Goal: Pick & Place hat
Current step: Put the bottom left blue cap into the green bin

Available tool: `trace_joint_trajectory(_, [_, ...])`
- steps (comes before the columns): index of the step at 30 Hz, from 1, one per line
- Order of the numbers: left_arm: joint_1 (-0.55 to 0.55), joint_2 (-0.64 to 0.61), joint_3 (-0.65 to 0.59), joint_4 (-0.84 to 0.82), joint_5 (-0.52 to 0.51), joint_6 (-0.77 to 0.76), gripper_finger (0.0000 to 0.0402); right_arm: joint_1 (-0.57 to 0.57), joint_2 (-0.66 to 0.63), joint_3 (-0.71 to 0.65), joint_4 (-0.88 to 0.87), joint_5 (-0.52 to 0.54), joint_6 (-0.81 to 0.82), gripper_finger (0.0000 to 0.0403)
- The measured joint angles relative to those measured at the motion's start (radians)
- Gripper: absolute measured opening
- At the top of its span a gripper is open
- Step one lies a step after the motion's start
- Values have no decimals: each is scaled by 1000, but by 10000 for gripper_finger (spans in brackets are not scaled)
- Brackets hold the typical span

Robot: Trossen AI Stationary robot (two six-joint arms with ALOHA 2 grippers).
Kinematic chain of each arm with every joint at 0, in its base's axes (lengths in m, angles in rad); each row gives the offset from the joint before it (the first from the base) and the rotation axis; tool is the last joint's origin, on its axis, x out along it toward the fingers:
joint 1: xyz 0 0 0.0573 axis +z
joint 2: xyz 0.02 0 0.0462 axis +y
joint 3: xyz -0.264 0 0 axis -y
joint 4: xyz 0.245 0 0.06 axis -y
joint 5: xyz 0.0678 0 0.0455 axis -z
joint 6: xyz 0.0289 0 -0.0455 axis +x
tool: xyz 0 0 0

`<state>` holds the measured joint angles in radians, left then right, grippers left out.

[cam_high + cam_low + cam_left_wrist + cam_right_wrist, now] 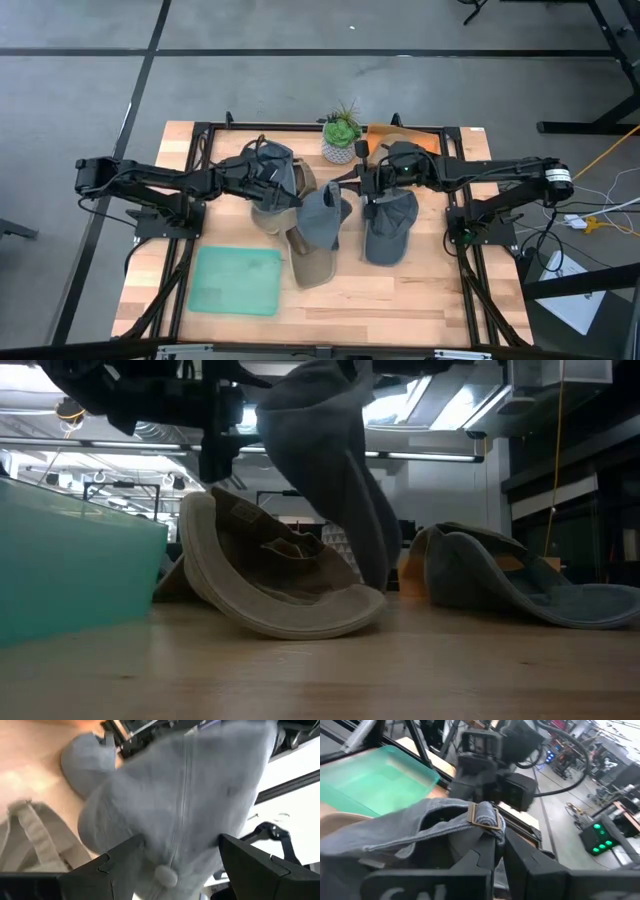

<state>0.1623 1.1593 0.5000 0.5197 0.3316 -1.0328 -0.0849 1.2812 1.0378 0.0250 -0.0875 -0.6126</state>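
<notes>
A grey cap (325,215) hangs between my two grippers above a tan hat (305,255) that lies on the table. In the low view the grey cap (335,470) hangs down over the tan hat (280,595), which rests on its rim. My left gripper (298,190) is part open around the cap's crown, which shows in the left wrist view (190,795). My right gripper (365,192) is shut on the cap's back strap. A second blue-grey cap (390,228) lies on the table under the right arm. My left gripper (170,865) has the grey cap's crown between its two fingers (120,862), close to the top button (165,875). The cloth fills the gap between them. The cap is lifted off the table. My right gripper (502,855) pinches the cap's back strap right beside its brass buckle (486,815), between its two fingers (482,860). The fingers lie across the strap. The rest of the cap (395,832) stretches away from the buckle toward the left arm.
A green tray (238,282) sits at the near left of the table. A small potted plant (342,135) and an orange object (400,135) stand at the far edge. More grey cloth (278,162) lies under the left wrist.
</notes>
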Motion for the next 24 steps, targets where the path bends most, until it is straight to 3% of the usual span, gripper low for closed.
trace_joint_trajectory(9, [-49,10,0,44,-5,140,253,-15,0,0,23,16,2,24])
trace_joint_trajectory(24, [-72,54,0,80,-149,191,253,-17,7,0,88,15,55,28])
